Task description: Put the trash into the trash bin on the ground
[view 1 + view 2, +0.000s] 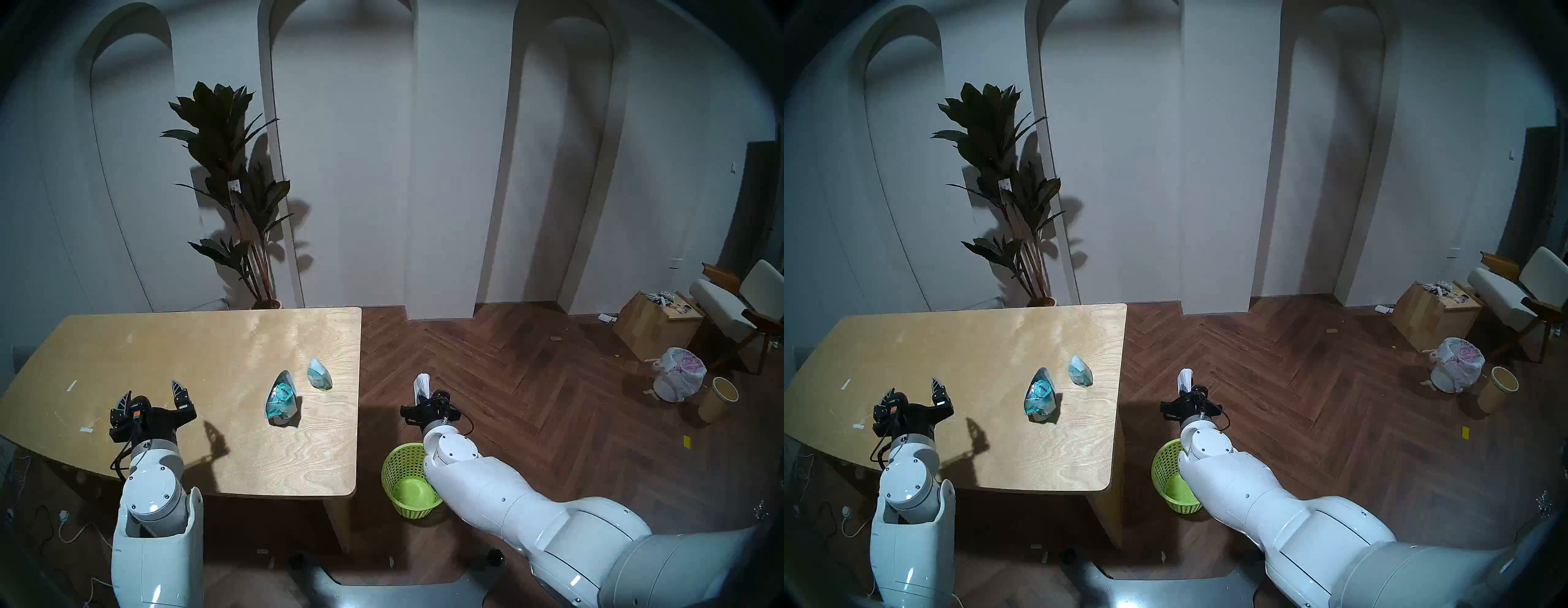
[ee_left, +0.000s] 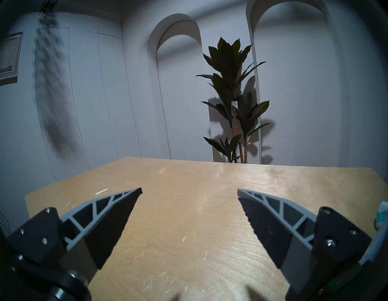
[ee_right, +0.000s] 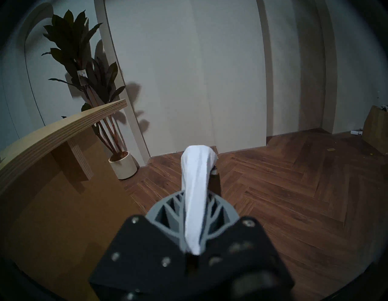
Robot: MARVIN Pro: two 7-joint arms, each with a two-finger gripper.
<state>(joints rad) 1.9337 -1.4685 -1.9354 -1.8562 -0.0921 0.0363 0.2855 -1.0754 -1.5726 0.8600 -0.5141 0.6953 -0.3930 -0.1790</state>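
The right gripper (image 1: 421, 392) is clamped on the white packet (image 3: 196, 189), whose long axis runs out past the fingertips toward 12 o'clock, off the table (image 1: 169, 339). The bin (image 1: 405, 479) sits at 6 o'clock of it on the floor. Two wrappers (image 1: 281, 399) (image 1: 319, 373) lie on the table, narrow ends toward 12. The left gripper (image 1: 152, 397) is spread wide, holding nothing.

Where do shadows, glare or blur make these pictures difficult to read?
Head views: dim room, dark fisheye rim, bent walls; left gripper casts a hard shadow on the table, which shows mild glare. Right wrist view: gripper body blurred, white packet fairly sharp. Left wrist view: plant shadowed on wall.
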